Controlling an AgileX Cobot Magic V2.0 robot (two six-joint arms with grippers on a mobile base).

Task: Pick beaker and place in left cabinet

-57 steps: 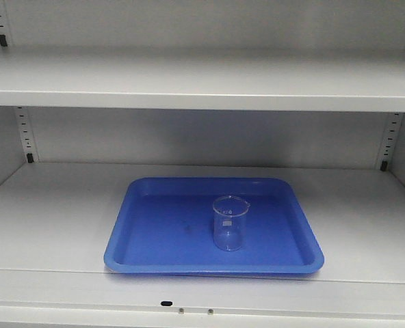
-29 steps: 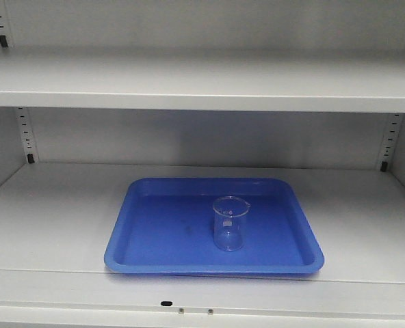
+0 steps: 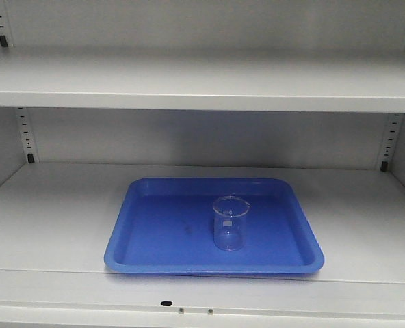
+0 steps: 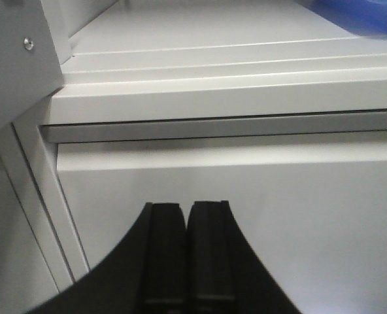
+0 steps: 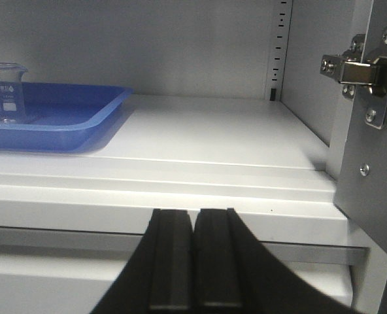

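Note:
The beaker (image 3: 230,223), small clear glass with white marks, stands upright in a blue tray (image 3: 154,253) on the middle shelf of the light grey cabinet (image 3: 52,225). It also shows at the far left of the right wrist view (image 5: 2,91), in the tray (image 5: 82,127). My left gripper (image 4: 185,208) is shut and empty, below the shelf's front edge, facing a grey panel. My right gripper (image 5: 195,214) is shut and empty, just below the shelf's front lip, right of the tray. Neither gripper shows in the front view.
An upper shelf (image 3: 202,85) hangs above the tray. Slotted rails (image 3: 26,137) stand at the back corners. A door hinge (image 5: 357,69) on the cabinet's right wall sits close to my right gripper. The left side wall (image 4: 17,59) is near my left gripper.

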